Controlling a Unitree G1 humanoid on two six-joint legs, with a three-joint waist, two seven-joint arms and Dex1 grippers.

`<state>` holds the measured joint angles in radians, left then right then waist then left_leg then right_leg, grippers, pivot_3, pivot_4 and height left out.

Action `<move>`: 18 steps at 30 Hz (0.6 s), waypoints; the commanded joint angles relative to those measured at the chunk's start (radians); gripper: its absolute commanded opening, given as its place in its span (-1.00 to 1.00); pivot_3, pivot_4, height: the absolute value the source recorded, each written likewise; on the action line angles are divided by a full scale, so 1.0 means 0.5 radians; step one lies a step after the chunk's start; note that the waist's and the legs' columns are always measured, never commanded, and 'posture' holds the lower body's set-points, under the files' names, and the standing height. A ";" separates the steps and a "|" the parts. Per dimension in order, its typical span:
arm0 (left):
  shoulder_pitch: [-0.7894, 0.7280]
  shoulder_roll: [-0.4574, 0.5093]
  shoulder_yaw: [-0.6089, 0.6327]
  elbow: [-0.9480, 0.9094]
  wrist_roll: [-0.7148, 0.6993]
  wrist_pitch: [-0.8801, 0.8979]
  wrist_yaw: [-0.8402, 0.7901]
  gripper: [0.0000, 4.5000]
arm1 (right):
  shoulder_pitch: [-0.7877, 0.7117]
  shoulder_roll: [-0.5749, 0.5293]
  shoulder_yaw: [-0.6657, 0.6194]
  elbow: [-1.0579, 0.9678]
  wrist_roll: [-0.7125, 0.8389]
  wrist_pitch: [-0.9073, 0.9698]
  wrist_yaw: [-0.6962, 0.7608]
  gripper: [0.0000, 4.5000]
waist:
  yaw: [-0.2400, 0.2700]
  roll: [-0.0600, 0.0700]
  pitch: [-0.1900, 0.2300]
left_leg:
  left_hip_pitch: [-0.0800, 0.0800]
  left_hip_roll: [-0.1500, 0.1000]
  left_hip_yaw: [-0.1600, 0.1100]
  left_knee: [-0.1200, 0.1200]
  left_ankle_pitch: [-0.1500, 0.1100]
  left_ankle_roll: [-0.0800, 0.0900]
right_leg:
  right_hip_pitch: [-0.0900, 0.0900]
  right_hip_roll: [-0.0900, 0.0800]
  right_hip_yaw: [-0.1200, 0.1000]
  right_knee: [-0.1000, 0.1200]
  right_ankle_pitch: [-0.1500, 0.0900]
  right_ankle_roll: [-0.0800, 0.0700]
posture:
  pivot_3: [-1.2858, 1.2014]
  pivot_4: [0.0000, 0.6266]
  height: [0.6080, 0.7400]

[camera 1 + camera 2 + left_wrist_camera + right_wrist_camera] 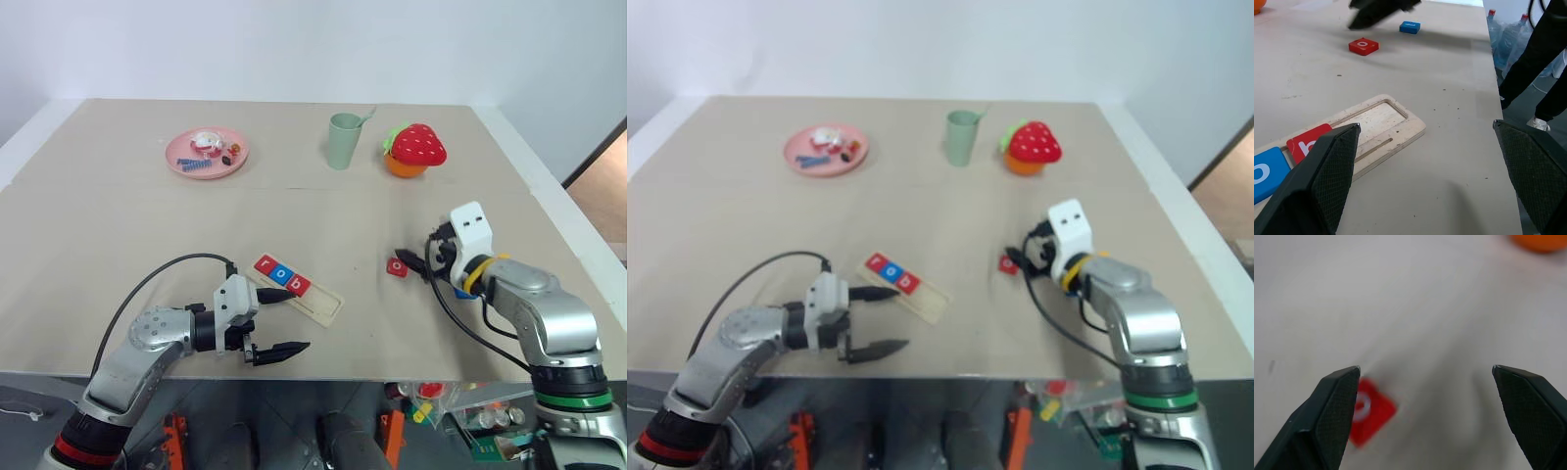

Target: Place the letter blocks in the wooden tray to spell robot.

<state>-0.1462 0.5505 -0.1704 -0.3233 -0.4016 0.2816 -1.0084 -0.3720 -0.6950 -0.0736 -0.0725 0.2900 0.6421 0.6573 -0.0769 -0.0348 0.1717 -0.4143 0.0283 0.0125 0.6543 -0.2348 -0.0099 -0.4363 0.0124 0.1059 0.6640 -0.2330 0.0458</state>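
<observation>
Tray (302,292) lies near the front edge of a beige counter (118,225) bounded by white walls. Three blocks sit in its slot: red r (265,264), blue o (281,275), red b (297,285); the rest of the slot is bare. One red o block (397,265) lies on the counter well to the right, and one blue block (1409,27) lies beyond it.

Left tool (276,325) is spread wide, holding nothing, beside the tray's near end. Right tool (413,261) is spread wide, empty, just beside the red o block.

One pink plate (207,153), one green cup (344,140) and one strawberry toy (415,149) stand at the far side.
</observation>
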 commanded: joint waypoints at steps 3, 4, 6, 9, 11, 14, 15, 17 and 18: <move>0.012 0.004 0.022 -0.026 -0.002 -0.043 -0.001 1.00 | -0.011 -0.119 -0.003 0.280 0.010 -0.580 0.490 0.99 | 0.000 -0.001 0.000 | 0.005 0.000 0.003 0.002 0.000 0.000 | 0.005 0.000 0.003 0.000 0.003 0.002 | 0.03 -0.52 1.00; 0.010 0.002 0.022 -0.026 0.000 -0.043 0.002 1.00 | -0.022 -0.116 -0.004 0.325 0.022 -0.625 0.547 0.99 | 0.000 -0.001 0.001 | 0.009 0.000 0.004 0.002 0.000 0.000 | 0.008 0.000 0.004 0.000 0.003 0.002 | 0.03 -0.52 1.00; 0.002 -0.011 0.026 -0.021 0.000 -0.041 0.017 1.00 | -0.039 -0.109 0.013 0.379 0.012 -0.700 0.617 0.99 | 0.000 -0.001 0.001 | 0.018 0.000 0.004 0.002 0.000 0.000 | 0.019 0.000 0.004 0.000 0.003 0.002 | 0.03 -0.52 1.00; -0.022 -0.057 0.069 -0.016 -0.066 0.010 0.060 1.00 | -0.070 -0.088 0.040 0.440 -0.011 -0.768 0.673 0.99 | 0.000 -0.001 0.001 | 0.022 0.000 0.004 0.004 0.001 -0.001 | 0.023 0.000 0.005 0.000 0.004 0.002 | 0.03 -0.52 1.00; -0.032 -0.071 0.084 -0.023 -0.097 0.029 0.057 1.00 | -0.097 -0.074 0.057 0.488 -0.028 -0.800 0.679 0.99 | 0.000 -0.001 0.001 | 0.023 0.000 0.005 0.005 0.001 -0.001 | 0.024 0.000 0.005 0.000 0.005 0.003 | 0.03 -0.52 1.00; -0.062 -0.097 0.122 -0.035 -0.172 0.118 0.107 1.00 | -0.153 -0.053 0.107 0.598 -0.076 -0.858 0.710 0.99 | 0.003 -0.001 0.001 | 0.023 0.000 0.004 0.005 0.001 -0.001 | 0.024 0.000 0.005 0.000 0.005 0.003 | 0.03 -0.52 1.00; -0.067 -0.097 0.128 -0.036 -0.180 0.130 0.113 1.00 | -0.166 -0.048 0.116 0.626 -0.088 -0.876 0.716 0.99 | 0.003 -0.001 0.001 | 0.023 0.000 0.004 0.005 0.001 -0.001 | 0.024 0.000 0.005 0.000 0.005 0.003 | 0.03 -0.52 1.00; -0.073 -0.090 0.126 -0.041 -0.175 0.133 0.114 1.00 | -0.201 -0.038 0.128 0.695 -0.100 -0.903 0.726 0.99 | 0.004 -0.001 0.001 | 0.023 -0.001 0.004 0.005 0.001 -0.001 | 0.024 0.000 0.005 0.000 0.005 0.004 | 0.03 -0.52 1.00; -0.074 -0.088 0.124 -0.046 -0.174 0.137 0.116 1.00 | -0.221 -0.034 0.134 0.728 -0.106 -0.906 0.729 0.99 | 0.004 -0.001 0.001 | 0.022 -0.001 0.004 0.005 0.001 -0.001 | 0.024 0.000 0.005 0.000 0.005 0.004 | 0.03 -0.52 1.00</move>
<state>-0.1706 0.4986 -0.1290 -0.3219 -0.4739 0.3484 -0.9563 -0.4417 -0.7141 -0.0009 0.2508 0.2464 0.2182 1.0072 -0.0750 -0.0353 0.1724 -0.4031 0.0281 0.0146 0.6569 -0.2342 -0.0105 -0.4244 0.0122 0.1086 0.6640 -0.2306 0.0477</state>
